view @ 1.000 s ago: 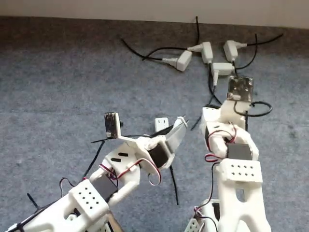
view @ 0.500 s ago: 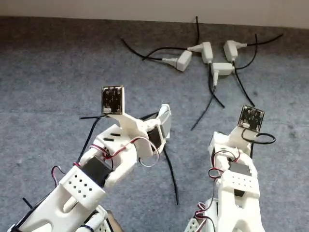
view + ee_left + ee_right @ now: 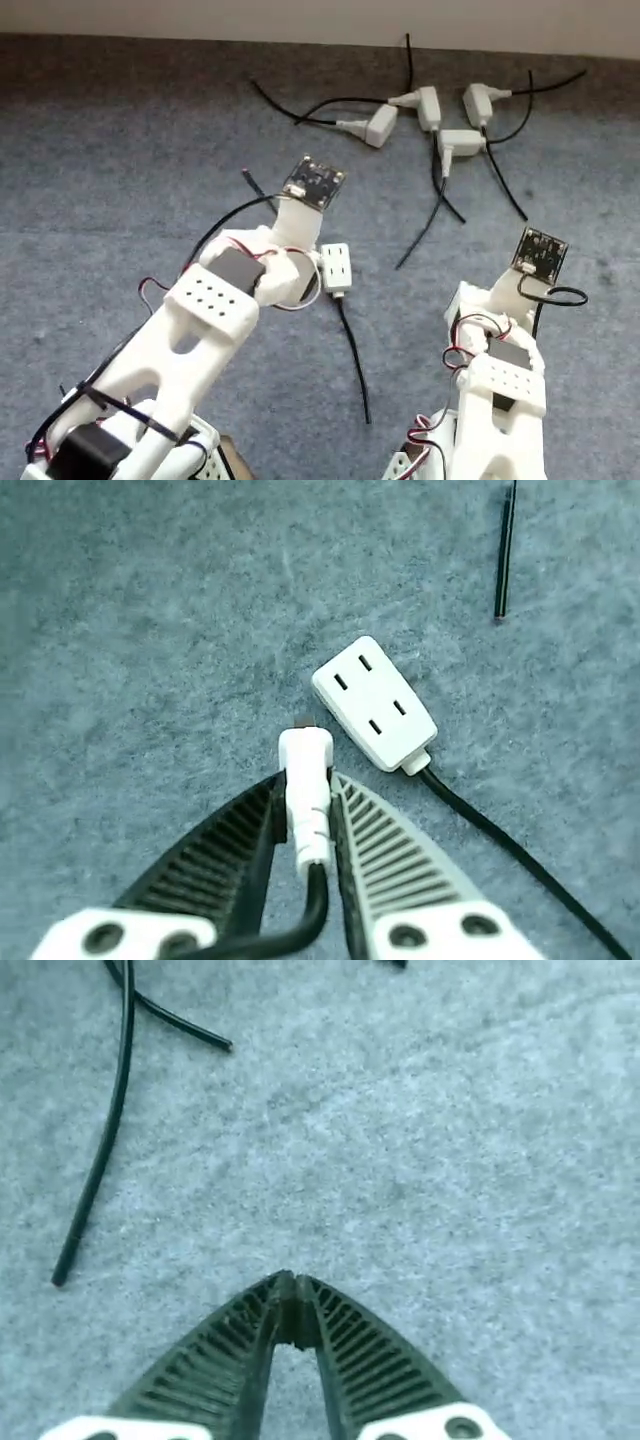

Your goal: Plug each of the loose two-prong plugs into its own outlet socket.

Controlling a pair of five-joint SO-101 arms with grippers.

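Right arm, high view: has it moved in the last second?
Yes. The right arm has drawn back toward its base, away from the white plugs at the far side.

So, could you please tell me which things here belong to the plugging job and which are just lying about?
Job: white plug in left gripper; outlet block beside it; four corded connectors far off.
Lying about: black cable end; grey carpet.

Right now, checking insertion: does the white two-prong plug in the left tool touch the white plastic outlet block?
Apart. Left wrist view shows carpet between the white two-prong plug and the white plastic outlet block.
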